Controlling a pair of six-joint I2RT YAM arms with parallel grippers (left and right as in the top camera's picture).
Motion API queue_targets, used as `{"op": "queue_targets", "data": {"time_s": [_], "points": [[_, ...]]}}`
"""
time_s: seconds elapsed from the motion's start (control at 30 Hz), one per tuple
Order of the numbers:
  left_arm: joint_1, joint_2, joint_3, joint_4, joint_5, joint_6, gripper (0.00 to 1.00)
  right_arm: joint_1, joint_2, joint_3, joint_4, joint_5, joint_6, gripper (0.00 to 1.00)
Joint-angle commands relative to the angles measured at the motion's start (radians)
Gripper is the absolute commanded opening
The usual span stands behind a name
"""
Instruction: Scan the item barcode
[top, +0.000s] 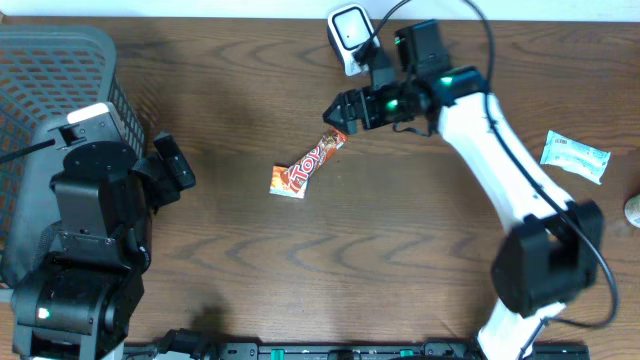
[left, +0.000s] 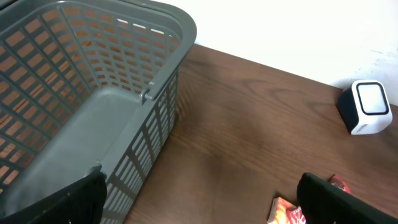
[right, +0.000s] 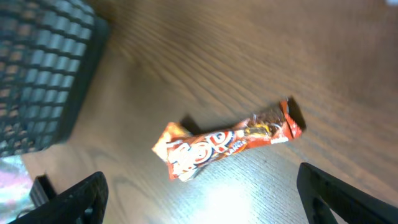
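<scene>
An orange and red candy bar wrapper (top: 308, 165) lies flat on the wooden table, near the middle. In the right wrist view the candy bar (right: 224, 144) sits just ahead of my open right gripper (right: 208, 205), with nothing between the fingers. Overhead, the right gripper (top: 338, 113) hovers by the bar's upper right end, close to the white barcode scanner (top: 348, 35). My left gripper (top: 172, 170) stands open and empty at the left, beside the basket. The left wrist view shows the left gripper (left: 205, 208), the scanner (left: 367, 107) and a corner of the bar (left: 285, 211).
A grey plastic basket (top: 60, 60) fills the far left and shows in the left wrist view (left: 93, 124) and the right wrist view (right: 43, 68). A white packet (top: 575, 157) lies at the right. A black cable runs along the right arm.
</scene>
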Motion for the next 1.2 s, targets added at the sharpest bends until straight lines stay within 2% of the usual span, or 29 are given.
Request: {"op": "queue_targets", "data": {"time_s": [0.0,0.03,0.1,0.13,0.3,0.33,0.37,0.4,0.47,0.5,0.53,0.57,0.6,0.63,0.67,0.7,0.77,0.83,0.93,1.17], "points": [[0.005,-0.002,0.006,-0.003,-0.01,0.017,0.98,0.007,0.101,-0.006,0.024,0.054,0.162,0.9],[0.005,-0.002,0.006,-0.003,-0.01,0.017,0.98,0.007,0.127,-0.006,0.037,0.054,0.196,0.82],[0.005,-0.002,0.006,-0.003,-0.01,0.017,0.98,0.01,0.174,-0.006,0.062,0.061,0.27,0.58],[0.005,-0.002,0.006,-0.003,-0.01,0.017,0.98,0.013,0.193,-0.006,0.074,0.065,0.31,0.55],[0.005,-0.002,0.006,-0.003,-0.01,0.017,0.98,0.038,0.231,-0.006,0.109,0.102,0.503,0.58],[0.005,-0.002,0.006,-0.003,-0.01,0.017,0.98,0.046,0.231,-0.006,0.11,0.12,0.534,0.68],[0.005,-0.002,0.006,-0.003,-0.01,0.017,0.98,0.055,0.228,-0.005,0.121,0.12,0.54,0.88],[0.005,-0.002,0.006,-0.003,-0.01,0.017,0.98,0.065,0.228,-0.004,0.138,0.12,0.553,0.99],[0.005,-0.002,0.006,-0.003,-0.01,0.017,0.98,0.088,0.228,-0.003,0.157,0.116,0.598,0.99],[0.005,-0.002,0.006,-0.003,-0.01,0.017,0.98,0.1,0.228,-0.003,0.164,0.114,0.595,0.96],[0.005,-0.002,0.006,-0.003,-0.01,0.017,0.98,0.111,0.228,-0.003,0.169,0.117,0.586,0.63],[0.005,-0.002,0.006,-0.003,-0.01,0.017,0.98,0.121,0.228,-0.003,0.168,0.125,0.598,0.64],[0.005,-0.002,0.006,-0.003,-0.01,0.017,0.98,0.129,0.228,-0.003,0.173,0.123,0.623,0.73],[0.005,-0.002,0.006,-0.003,-0.01,0.017,0.98,0.135,0.228,-0.003,0.18,0.11,0.64,0.91],[0.005,-0.002,0.006,-0.003,-0.01,0.017,0.98,0.141,0.228,-0.003,0.203,0.092,0.645,0.99],[0.005,-0.002,0.006,-0.003,-0.01,0.017,0.98,0.147,0.228,-0.003,0.225,0.08,0.649,0.99],[0.005,-0.002,0.006,-0.003,-0.01,0.017,0.98,0.158,0.228,-0.002,0.235,0.067,0.758,0.96],[0.005,-0.002,0.006,-0.003,-0.01,0.017,0.98,0.17,0.228,-0.002,0.232,0.08,0.853,0.96],[0.005,-0.002,0.006,-0.003,-0.01,0.017,0.98,0.187,0.228,-0.002,0.197,0.162,0.968,0.86],[0.005,-0.002,0.006,-0.003,-0.01,0.017,0.98,0.214,0.228,-0.001,0.134,0.254,1.029,0.8]]}}
